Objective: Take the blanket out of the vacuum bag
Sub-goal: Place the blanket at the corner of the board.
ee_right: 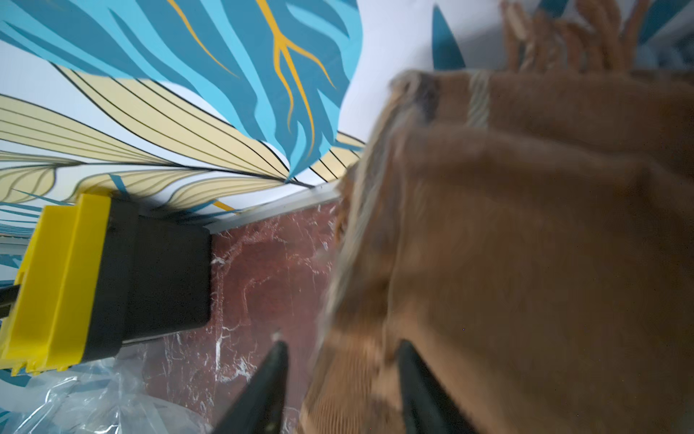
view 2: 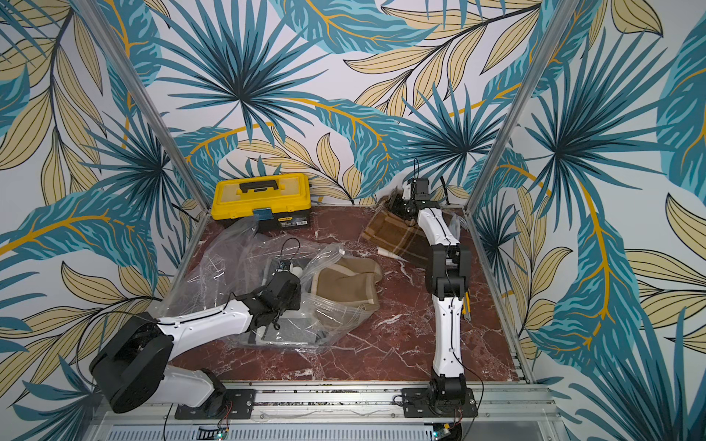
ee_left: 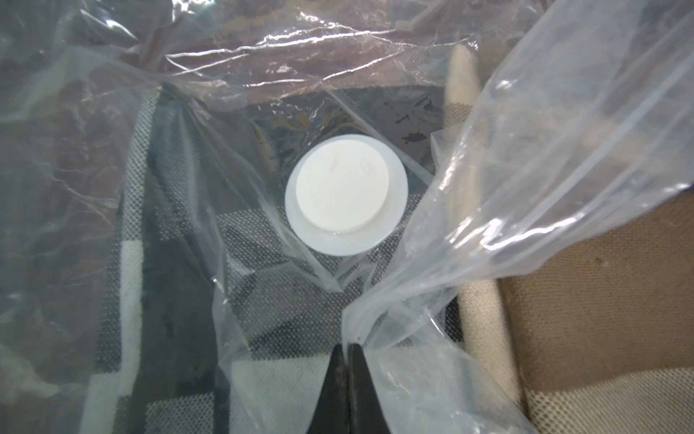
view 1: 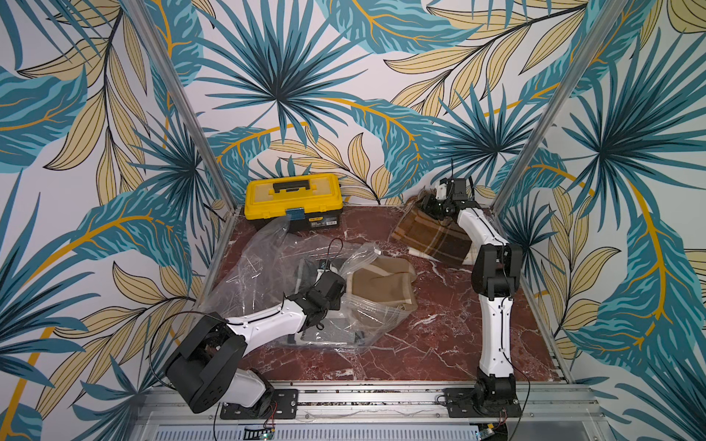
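Presently one vacuum bag [view 1: 244,267], with two folded cloths [view 1: 378,284] seen inside, is pinched mid-table by the clenched left gripper [ee_left: 347,349], while one plaid blanket [view 1: 431,236] is draped at the far corner between the parted jaws of the right gripper [ee_right: 341,344].

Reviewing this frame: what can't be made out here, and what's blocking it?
- Right gripper: in both top views the plaid blanket hides its tips; right wrist view is blurred, so contact is unclear.
- Left gripper: in both top views, covered by its wrist and the vacuum bag.
- Grey checked fabric under the valve: extent hidden by crinkled plastic, left wrist view.
- Toolbox label: too small.
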`<state>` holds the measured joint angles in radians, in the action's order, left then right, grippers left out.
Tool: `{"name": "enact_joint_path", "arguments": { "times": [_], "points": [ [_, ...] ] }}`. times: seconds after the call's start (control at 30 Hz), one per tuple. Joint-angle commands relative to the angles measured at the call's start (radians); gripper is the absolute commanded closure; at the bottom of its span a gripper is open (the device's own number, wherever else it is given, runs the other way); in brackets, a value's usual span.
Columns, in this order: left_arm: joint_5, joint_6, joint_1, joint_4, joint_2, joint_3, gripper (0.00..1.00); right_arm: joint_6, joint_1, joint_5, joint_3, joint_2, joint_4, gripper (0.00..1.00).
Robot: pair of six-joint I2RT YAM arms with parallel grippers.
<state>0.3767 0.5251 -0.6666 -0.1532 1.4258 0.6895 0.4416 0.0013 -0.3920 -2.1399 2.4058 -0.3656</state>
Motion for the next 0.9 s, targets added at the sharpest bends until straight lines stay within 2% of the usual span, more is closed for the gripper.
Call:
{"name": "enact_joint_path", "arguments": {
  "times": [0.0,0.17,0.27,0.33,0.4,0.43,0.53,0.87],
  "points": [
    [-0.007,-0.004,0.003,-0.006,-0.023,-0.003,1.00,-0.083,0.000,0.095,0.099,-0.183,0.032,0.02],
    [-0.031,0.007,0.002,0.029,-0.031,-0.029,1.00,-0.089,-0.001,0.444,0.379,-0.440,-0.021,0.01],
    [-0.046,0.008,0.003,0.047,-0.022,-0.034,1.00,-0.106,-0.018,0.495,0.517,-0.533,-0.012,0.00],
    [-0.053,0.006,0.002,0.053,-0.015,-0.034,1.00,-0.088,-0.045,0.473,0.563,-0.548,-0.015,0.02],
    [-0.056,0.007,0.001,0.063,-0.014,-0.039,1.00,-0.045,-0.083,0.420,0.597,-0.540,-0.011,0.08],
    [-0.058,0.006,0.002,0.065,-0.014,-0.041,1.00,-0.015,-0.106,0.383,0.615,-0.533,0.001,0.12],
    [-0.057,0.008,0.000,0.060,-0.018,-0.038,1.00,0.046,-0.160,0.269,0.663,-0.506,0.051,0.16],
    [-0.063,0.010,-0.003,0.045,0.000,-0.018,1.00,0.029,-0.168,0.189,0.669,-0.430,0.091,0.16]
  ]
}}
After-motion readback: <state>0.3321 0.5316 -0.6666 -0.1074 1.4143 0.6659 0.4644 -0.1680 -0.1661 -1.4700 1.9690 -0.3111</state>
